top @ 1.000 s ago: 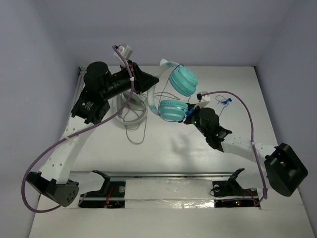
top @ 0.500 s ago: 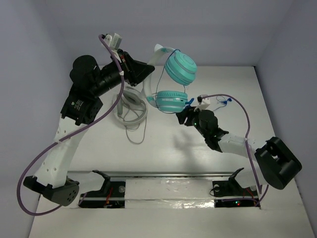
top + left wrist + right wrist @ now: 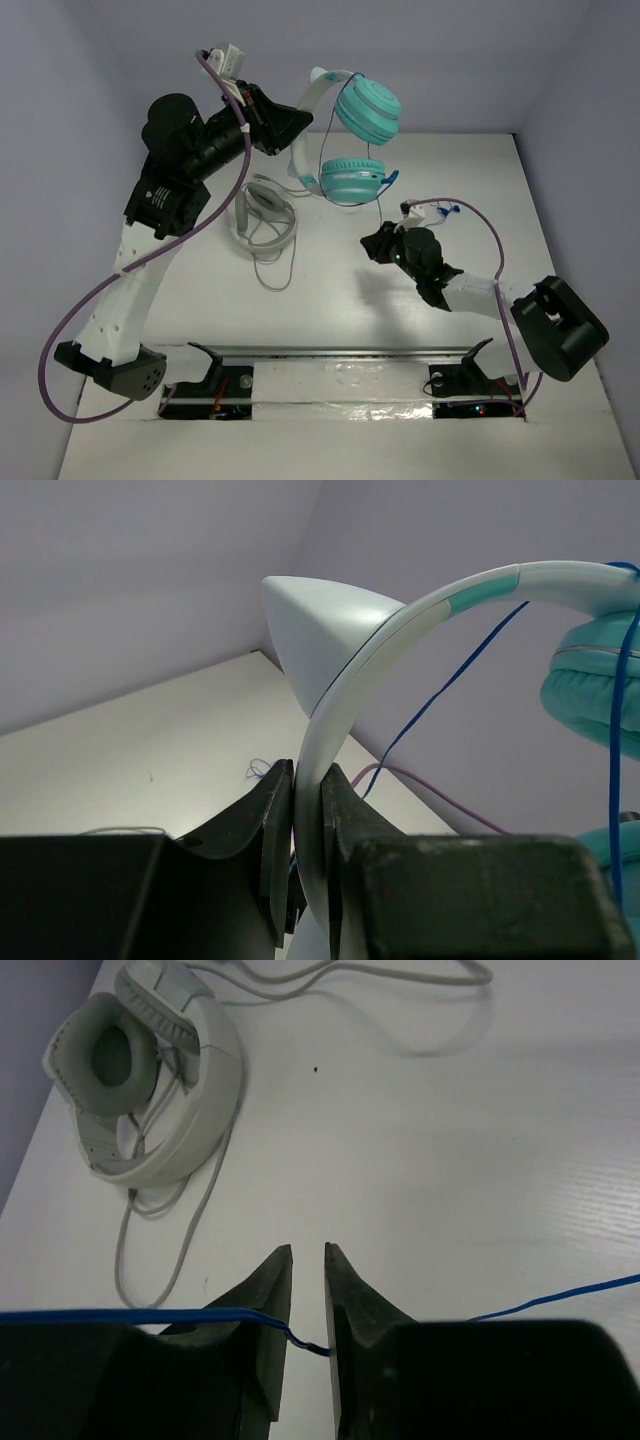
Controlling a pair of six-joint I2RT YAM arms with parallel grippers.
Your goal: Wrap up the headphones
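Note:
The headphones hang in the air at the back, with two teal ear cups [image 3: 368, 110] [image 3: 350, 178] and a white headband [image 3: 305, 120]. My left gripper [image 3: 298, 128] is shut on the headband [image 3: 400, 630], which stands pinched between its jaws [image 3: 308, 780]. The thin blue cord [image 3: 450, 680] drops from the cups towards my right gripper [image 3: 375, 243], low over the table in front of them. In the right wrist view the blue cord [image 3: 120, 1314] crosses the narrow gap deep between the right gripper's [image 3: 307, 1255] jaws, which do not touch.
A grey-white headset [image 3: 265, 215] [image 3: 150, 1090] lies on the table at the left with its pale cable trailing towards the front. A small blue cord end [image 3: 452, 208] lies near the right arm. Purple robot cables [image 3: 490, 225] arc over both arms.
My left arm has lifted the headphones higher and farther back. My right gripper has drawn away from the lower ear cup towards the front, and its jaws have narrowed round the cord.

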